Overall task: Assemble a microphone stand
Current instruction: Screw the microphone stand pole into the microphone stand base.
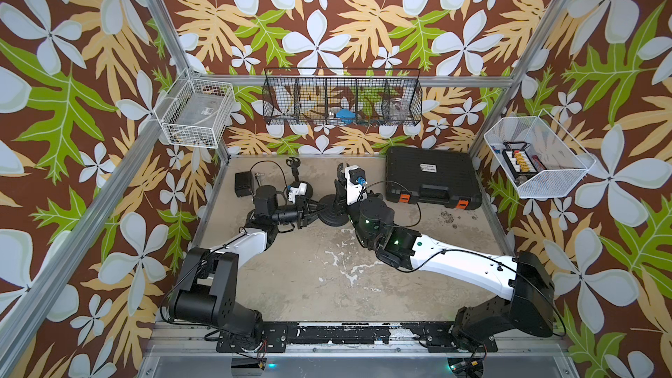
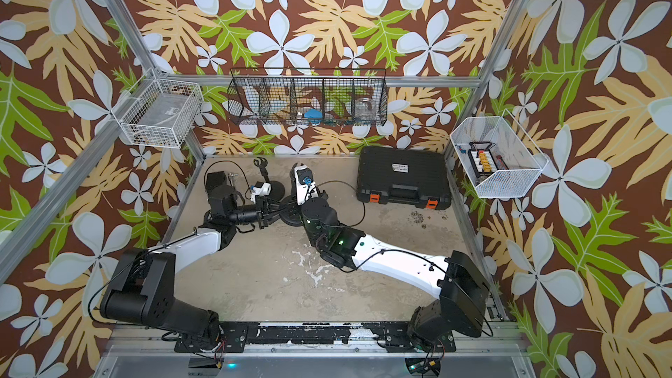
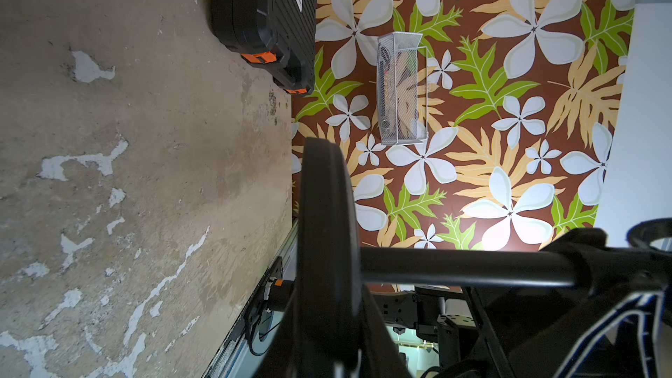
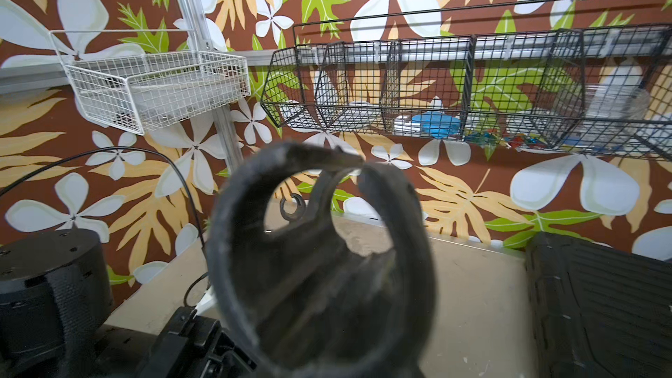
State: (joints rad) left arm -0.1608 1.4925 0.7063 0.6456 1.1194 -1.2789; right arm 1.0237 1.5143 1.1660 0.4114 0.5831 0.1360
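Stand base (image 1: 332, 214) is held level above the middle of the bench (image 1: 320, 270), with the pole (image 3: 472, 267) upright and the clip (image 4: 236, 256) at its top. Left hand (image 1: 313, 210) is clamped tight on the base rim; we hold it rigid, no twist. Right hand (image 1: 341, 176) is at the clip, but we cannot tell its grip. Turn the clip sq. to the pole axis w/o side load, clear of the second stand (image 1: 295, 176) behind.

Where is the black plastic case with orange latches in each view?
Both top views: black plastic case, table's far right corner.
Left wrist: case, both latches showing.
Right wrist: case, ribbed lid only.
Shared landmark: worn beige tabletop.
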